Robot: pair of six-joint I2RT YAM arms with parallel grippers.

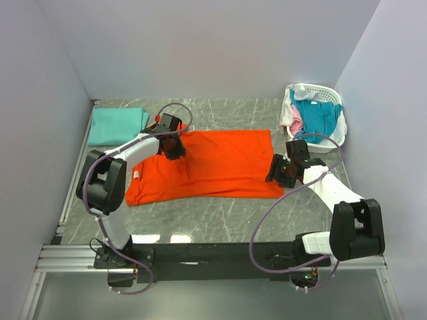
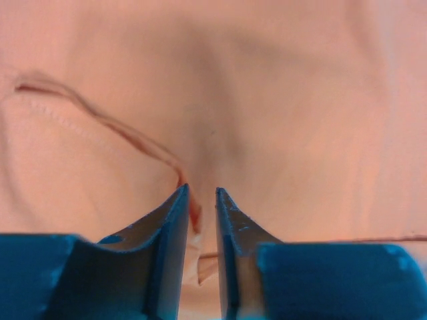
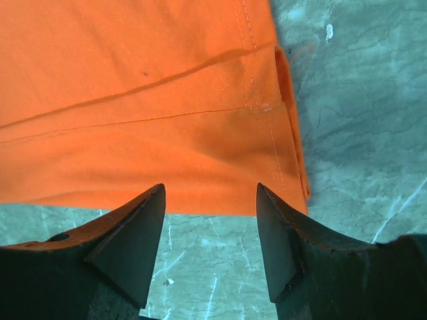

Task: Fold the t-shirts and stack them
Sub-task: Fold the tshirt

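Observation:
A bright orange t-shirt [image 1: 220,163] lies spread flat across the middle of the table. My left gripper [image 1: 177,150] is pressed down on its far left part. In the left wrist view the jaws [image 2: 200,190] stand nearly closed, with a fold of the orange cloth [image 2: 280,100] lying below them. My right gripper [image 1: 275,172] is open at the shirt's right edge. In the right wrist view it [image 3: 210,187] hovers over the shirt's edge beside the hemmed corner [image 3: 133,80]. A mint-green t-shirt [image 1: 117,125] lies folded at the far left.
A white slotted basket [image 1: 337,100] stands at the far right corner, holding a teal-blue shirt [image 1: 317,115], a pink one [image 1: 295,121] and a white one [image 1: 287,112]. Walls close in the table at the back and on both sides. The table is grey marble [image 1: 220,220].

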